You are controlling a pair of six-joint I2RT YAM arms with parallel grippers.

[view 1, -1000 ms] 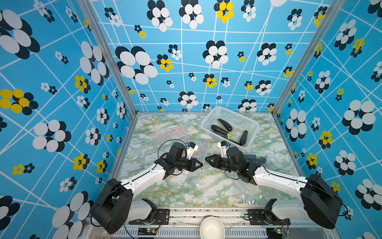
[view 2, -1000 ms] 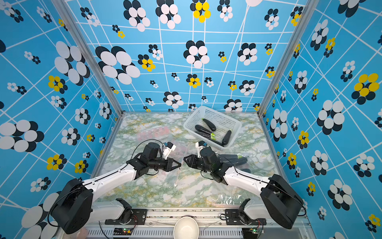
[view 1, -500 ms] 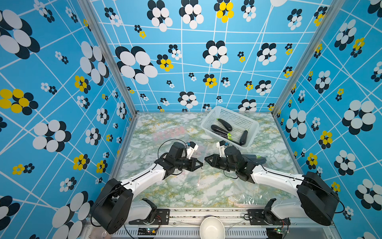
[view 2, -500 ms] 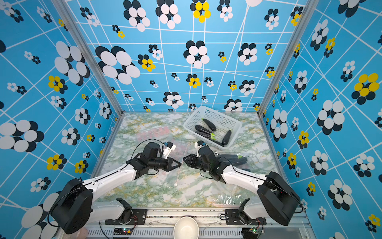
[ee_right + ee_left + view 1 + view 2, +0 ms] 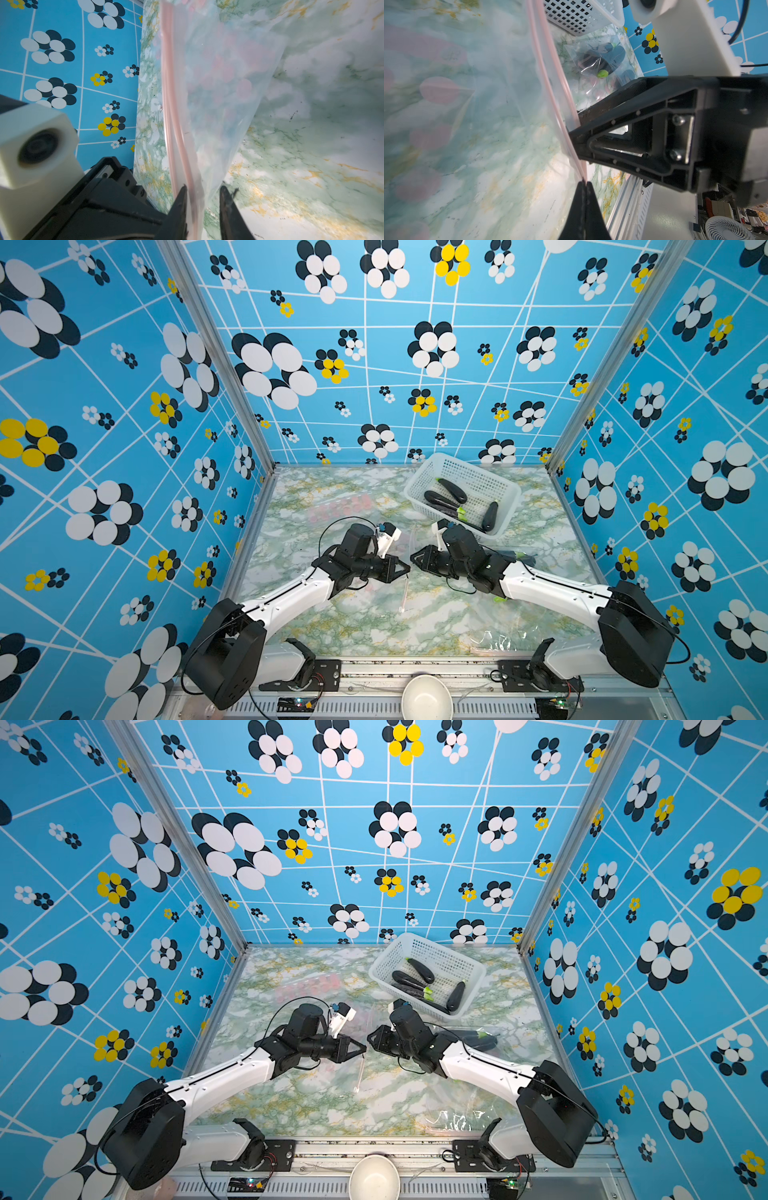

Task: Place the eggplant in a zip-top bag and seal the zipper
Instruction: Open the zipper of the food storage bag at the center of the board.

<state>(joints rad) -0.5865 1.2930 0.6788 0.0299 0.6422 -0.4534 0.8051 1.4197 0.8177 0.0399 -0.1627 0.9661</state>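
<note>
**Top views:** the left gripper (image 5: 404, 569) was clamped shut on the zip-top bag (image 5: 405, 591), holding its rim off the desk (image 5: 374, 626), presumably for loading. The eggplants (image 5: 453, 490) lay in the basket (image 5: 469, 473) at 1 o'clock.

**Left wrist:** its jaws met on the zipper.

**Right wrist:** the right gripper (image 5: 203, 188) had its jaws apart, straddling the zipper, probably to spread the mouth.

No writing was legible.

right arm (image 5: 552, 593): its big black joint (image 5: 633, 635) slid in toward the middle since a second ago, mostly in the first half second

right gripper (image 5: 412, 559): crept a tad closer to the left gripper (image 5: 408, 568), so the tips are almost nose to nose now

right jaws: pinched in a hair, still gapped around the pink zipper strip (image 5: 168, 83) of the bag (image 5: 228, 72)
</note>
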